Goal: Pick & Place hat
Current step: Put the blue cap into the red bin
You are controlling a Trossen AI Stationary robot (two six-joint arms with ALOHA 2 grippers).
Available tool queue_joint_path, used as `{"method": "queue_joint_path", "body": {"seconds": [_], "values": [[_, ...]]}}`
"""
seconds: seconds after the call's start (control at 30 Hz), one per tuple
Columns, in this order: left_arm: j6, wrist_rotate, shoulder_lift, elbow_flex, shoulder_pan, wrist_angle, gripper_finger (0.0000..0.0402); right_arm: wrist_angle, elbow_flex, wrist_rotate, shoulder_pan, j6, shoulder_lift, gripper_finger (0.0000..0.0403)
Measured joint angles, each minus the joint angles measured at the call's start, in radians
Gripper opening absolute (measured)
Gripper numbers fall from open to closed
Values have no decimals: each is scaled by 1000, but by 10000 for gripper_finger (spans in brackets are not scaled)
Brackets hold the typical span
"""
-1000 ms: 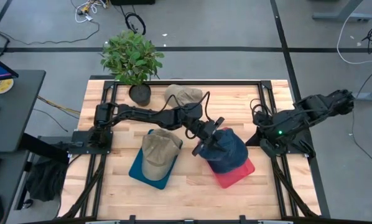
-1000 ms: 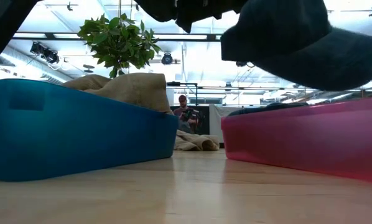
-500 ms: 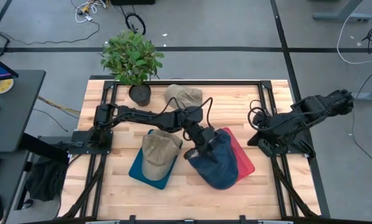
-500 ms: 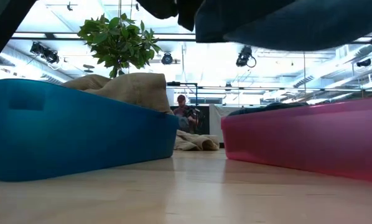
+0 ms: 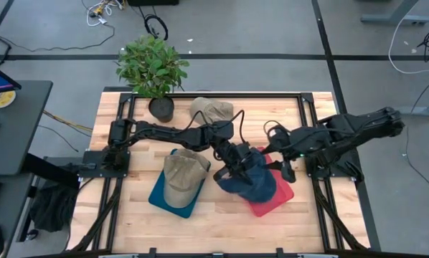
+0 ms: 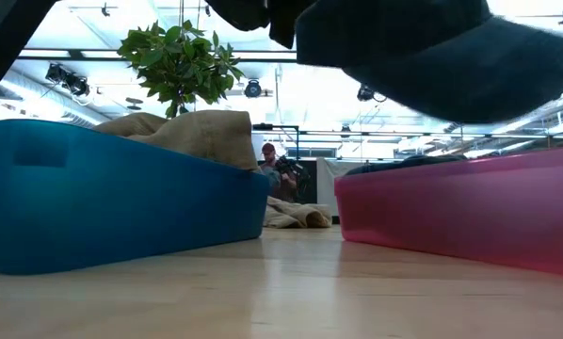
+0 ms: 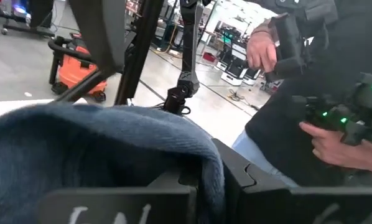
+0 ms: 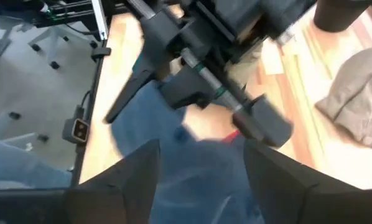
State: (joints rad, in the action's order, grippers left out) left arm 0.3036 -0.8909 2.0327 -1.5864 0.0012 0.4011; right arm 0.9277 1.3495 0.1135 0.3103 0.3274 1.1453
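Left side: I log a potted plant (image 5: 152, 68) at the worktop's (image 5: 121, 215) far left edge. A blue bin (image 5: 176, 198) lies near of it, with a tan hat (image 5: 181, 177) resting in it. From the low view I see only that bin's side wall and a hump of tan fabric.

Centre: a second tan hat (image 5: 209, 110) lies loose at the far edge. My left arm stretches rightward from its base, elbow bent. Its left end effector (image 5: 233, 161) is closed on the edge of the navy hat (image 5: 250, 179); denim fabric is pinched between the fingers in the left wrist view, though the tips are cut off. The hat hangs lifted, over the red bin (image 5: 275, 195) and largely covering it.

Right side: my right arm reaches leftward, its right end effector (image 5: 286, 170) just beside the hat, fingers spread apart and holding nothing. The right wrist view is motion-smeared.
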Motion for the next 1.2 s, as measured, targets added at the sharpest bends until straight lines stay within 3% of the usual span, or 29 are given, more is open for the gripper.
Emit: {"method": "queue_joint_path", "body": {"seconds": [0.27, 0.73, 0.93, 1.2], "values": [[49, 16, 0, 0, 2, 2, 24, -33, 0, -176, -40, -32, 59, 246], [53, 26, 0, 0, 2, 15, 26, -11, 0, -212, -40, -75, 117, 208], [52, 26, 0, 0, 2, 19, 24, 11, 0, -234, -40, -76, 117, 150], [53, 43, -1, 0, 3, 19, 32, 27, 0, -269, -40, -118, 116, 13]]}}
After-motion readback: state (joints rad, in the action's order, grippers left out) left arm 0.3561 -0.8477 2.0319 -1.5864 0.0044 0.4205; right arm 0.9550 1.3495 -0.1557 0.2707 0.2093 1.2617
